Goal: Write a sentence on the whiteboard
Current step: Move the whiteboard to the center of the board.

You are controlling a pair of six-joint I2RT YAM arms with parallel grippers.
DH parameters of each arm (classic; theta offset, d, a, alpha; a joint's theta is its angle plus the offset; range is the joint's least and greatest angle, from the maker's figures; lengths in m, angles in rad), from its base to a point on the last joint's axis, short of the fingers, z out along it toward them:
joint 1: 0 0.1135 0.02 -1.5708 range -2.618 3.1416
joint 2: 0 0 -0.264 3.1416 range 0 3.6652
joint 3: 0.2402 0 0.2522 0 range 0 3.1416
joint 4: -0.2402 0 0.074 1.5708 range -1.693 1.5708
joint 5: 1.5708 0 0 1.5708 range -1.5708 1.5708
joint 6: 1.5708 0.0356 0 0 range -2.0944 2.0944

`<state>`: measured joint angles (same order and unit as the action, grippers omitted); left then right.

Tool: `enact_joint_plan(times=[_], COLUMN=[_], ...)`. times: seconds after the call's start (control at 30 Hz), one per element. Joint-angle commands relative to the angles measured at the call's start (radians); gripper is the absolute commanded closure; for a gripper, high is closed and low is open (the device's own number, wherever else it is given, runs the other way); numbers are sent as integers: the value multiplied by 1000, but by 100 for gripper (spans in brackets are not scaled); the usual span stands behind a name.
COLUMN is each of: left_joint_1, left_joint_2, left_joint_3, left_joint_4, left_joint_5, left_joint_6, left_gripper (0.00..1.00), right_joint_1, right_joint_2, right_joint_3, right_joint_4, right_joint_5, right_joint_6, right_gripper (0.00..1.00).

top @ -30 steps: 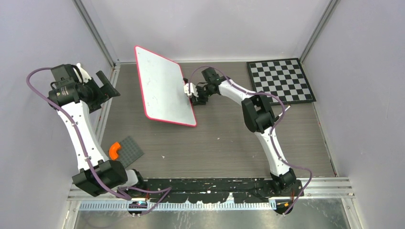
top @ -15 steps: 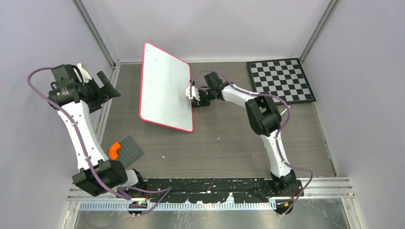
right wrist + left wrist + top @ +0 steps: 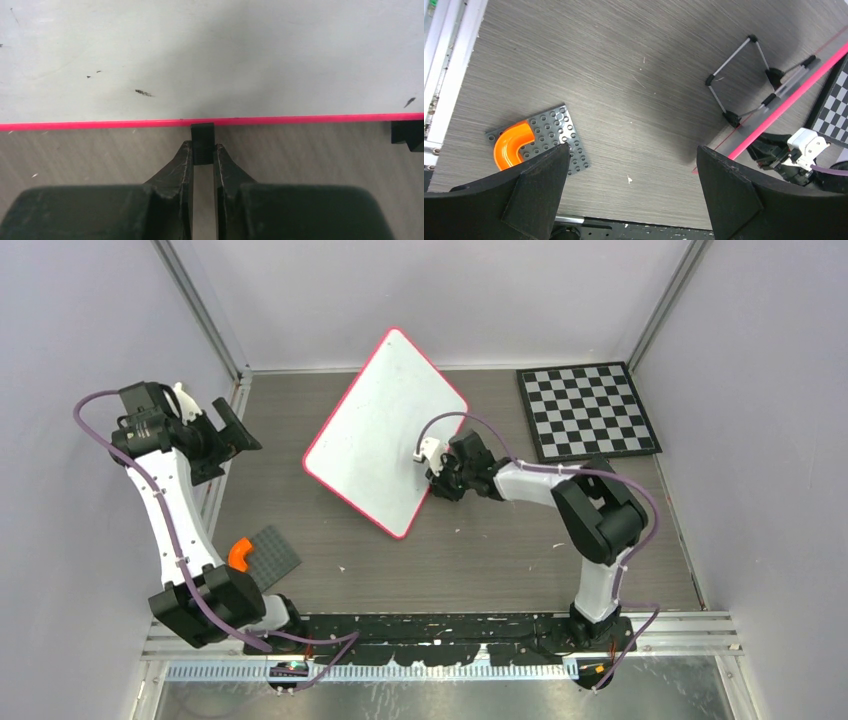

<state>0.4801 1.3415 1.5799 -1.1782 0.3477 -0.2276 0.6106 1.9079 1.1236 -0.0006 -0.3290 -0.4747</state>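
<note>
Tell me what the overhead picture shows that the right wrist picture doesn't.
Overhead only: the checkerboard mat, an orange curved piece on a grey studded plate, and the whole whiteboard. Right wrist only: the right tool closed on a small black clip at the pink rim, and black specks on the board. Both: the whiteboard, its pink rim and the wood-grain table.

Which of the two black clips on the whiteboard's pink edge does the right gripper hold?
The middle clip in the right wrist view, pinched by the right gripper; the other clip, at that view's right edge, is untouched.
</note>
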Motion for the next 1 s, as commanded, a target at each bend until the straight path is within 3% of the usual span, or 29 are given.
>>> enact_joint_plan(times=[0.0,0.17,0.37,0.57,0.97], left_joint_1=[9,8,8,9,8], left_joint_2=[-47,-99,-154,-190,-241], left_joint_3=[-39,-106,-174,-205,-231], left_joint_4=[55,92,103,99,97], left_joint_5=[47,76,91,101,96], left_joint_6=[3,18,21,13,-9], left_gripper=[0,0,0,0,0], right_joint_1=[32,117,237,251,332], right_joint_2=[-162,-301,-418,-445,-445], right_joint_3=[-140,-311,-458,-490,-533], right_joint_4=[109,142,123,81,188], right_joint_5=[259,505,640,607,558], right_joint_6=[331,544,706,862,821], right_gripper=[100,100,100,100,100])
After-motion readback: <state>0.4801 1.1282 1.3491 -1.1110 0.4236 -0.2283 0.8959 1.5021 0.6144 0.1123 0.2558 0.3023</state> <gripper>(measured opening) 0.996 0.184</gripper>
